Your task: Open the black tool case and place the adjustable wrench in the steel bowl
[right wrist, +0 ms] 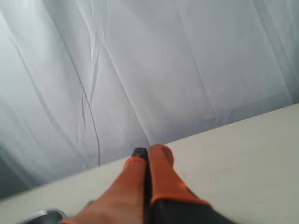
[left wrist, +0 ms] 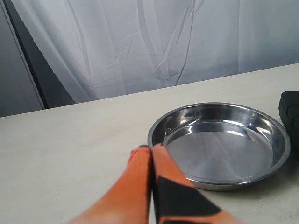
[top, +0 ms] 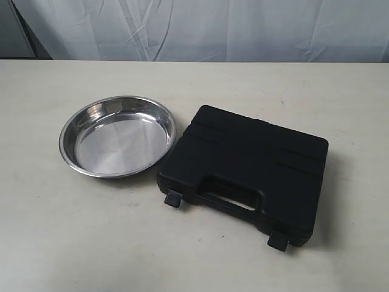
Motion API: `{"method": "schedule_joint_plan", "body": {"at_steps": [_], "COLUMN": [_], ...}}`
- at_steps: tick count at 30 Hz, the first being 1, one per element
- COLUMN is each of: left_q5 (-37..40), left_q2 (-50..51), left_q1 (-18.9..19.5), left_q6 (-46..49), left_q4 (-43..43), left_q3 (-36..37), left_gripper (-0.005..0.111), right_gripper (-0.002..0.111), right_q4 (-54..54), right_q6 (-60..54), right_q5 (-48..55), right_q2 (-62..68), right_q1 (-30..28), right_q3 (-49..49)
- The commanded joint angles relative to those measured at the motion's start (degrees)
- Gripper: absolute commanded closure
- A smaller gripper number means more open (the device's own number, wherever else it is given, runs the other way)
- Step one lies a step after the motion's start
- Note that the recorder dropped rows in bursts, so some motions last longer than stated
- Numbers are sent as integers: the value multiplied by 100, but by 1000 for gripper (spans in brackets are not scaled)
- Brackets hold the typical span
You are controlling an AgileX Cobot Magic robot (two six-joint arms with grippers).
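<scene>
The black tool case [top: 246, 164] lies closed on the table, right of centre, its handle and two clip latches facing the front edge. A corner of the case [left wrist: 289, 107] shows in the left wrist view. The steel bowl [top: 117, 135] sits empty to the left of the case; it is also the round dish [left wrist: 219, 144] in the left wrist view. The adjustable wrench is hidden. My left gripper [left wrist: 151, 148] is shut, empty, its orange tips well above the table and short of the bowl. My right gripper [right wrist: 148, 151] is shut, empty, held above the table facing the curtain. Neither gripper shows in the exterior view.
A white curtain [top: 200, 27] hangs behind the table's far edge. The pale tabletop [top: 73, 231] stretches in front of the bowl and the case. A sliver of the bowl's rim [right wrist: 44, 215] shows low in the right wrist view.
</scene>
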Motion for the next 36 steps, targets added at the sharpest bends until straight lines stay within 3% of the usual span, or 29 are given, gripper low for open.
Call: {"method": "schedule_joint_plan", "body": {"at_steps": [1,4,6,9,11,13,17,18,19,21,23,25,28,36], "left_q5": [-35,-35,-35,-35,-35,-35,-35,-35,-35,-35,-35,-35,-35,-35], "left_q2": [20,20,20,20,20,20,20,20,20,20,20,20,20,20], "left_q1": [-21,-21,-21,-21,-21,-21,-21,-21,-21,-21,-21,-21,-21,-21], "left_q6": [-4,-4,-4,-4,-4,-4,-4,-4,-4,-4,-4,-4,-4,-4], "left_q4": [38,38,38,38,38,38,38,38,38,38,38,38,38,38], "left_q3": [-12,-12,-12,-12,-12,-12,-12,-12,-12,-12,-12,-12,-12,-12], "left_gripper": [106,106,106,106,106,106,106,106,106,106,106,106,106,106], "right_gripper": [109,109,109,109,109,109,109,109,109,109,109,109,109,109], "right_q4": [2056,2950,2790,1881,812,-255,-639,-351,137,418,-272,-1602,-2695,-3420], "right_q6": [279,279,247,122,95,95,-71,-847,-1744,-2305,-2115,-1040,-370,300], "right_q5": [-520,-451,-257,-388,-1081,-1144,1400,2657,3794,5421,6642,6647,6394,4976], "right_q2": [-33,-33,-33,-33,18,606,3215,4349,5419,7154,8496,9369,9962,10316], "right_q1": [-29,-29,-29,-29,-29,-29,-17,107,312,767,1364,2082,2727,3747], "right_q3": [7,7,-92,-624,-1244,-1858,-3511,-4254,-4970,-5894,-6633,-6837,-6823,-6810]}}
